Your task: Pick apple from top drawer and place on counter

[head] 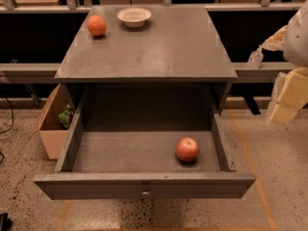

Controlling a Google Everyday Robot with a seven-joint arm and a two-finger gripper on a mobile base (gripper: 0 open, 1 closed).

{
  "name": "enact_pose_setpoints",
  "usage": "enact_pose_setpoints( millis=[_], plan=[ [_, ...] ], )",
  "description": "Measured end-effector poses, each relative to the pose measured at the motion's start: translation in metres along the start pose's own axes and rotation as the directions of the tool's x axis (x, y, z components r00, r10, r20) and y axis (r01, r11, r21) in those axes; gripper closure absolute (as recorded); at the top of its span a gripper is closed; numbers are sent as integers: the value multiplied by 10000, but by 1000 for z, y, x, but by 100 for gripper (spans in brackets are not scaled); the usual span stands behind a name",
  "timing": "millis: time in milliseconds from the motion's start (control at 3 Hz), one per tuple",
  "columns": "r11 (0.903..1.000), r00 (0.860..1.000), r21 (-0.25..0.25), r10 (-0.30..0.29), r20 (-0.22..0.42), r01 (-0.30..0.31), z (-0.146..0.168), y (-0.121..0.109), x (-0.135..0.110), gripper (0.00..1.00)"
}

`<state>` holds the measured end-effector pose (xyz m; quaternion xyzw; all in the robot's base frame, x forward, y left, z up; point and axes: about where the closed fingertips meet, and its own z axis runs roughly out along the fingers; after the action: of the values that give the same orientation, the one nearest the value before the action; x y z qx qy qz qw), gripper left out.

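Observation:
The red apple [187, 149] lies in the open top drawer [144, 184], on its floor at the right, near the front panel. The drawer is pulled fully out from under the counter [149, 47]. My gripper [285, 105] hangs at the right edge of the view, beside the cabinet and above the floor, well right of and higher than the apple. It holds nothing that I can see.
An orange fruit [96, 25] and a pale bowl [134, 16] stand at the back of the counter. A cardboard box [50, 129] with something green in it sits on the floor left of the cabinet. A dark railing runs behind.

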<state>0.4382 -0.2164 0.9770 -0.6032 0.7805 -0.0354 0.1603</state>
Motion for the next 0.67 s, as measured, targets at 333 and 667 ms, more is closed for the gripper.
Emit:
enact_pose_setpoints(
  millis=[333, 667],
  plan=[
    [10000, 10000, 2, 0, 1, 0, 0, 0, 0, 0],
    [9965, 9968, -372, -738, 315, 749, 22, 8, -1, 0]
  ],
)
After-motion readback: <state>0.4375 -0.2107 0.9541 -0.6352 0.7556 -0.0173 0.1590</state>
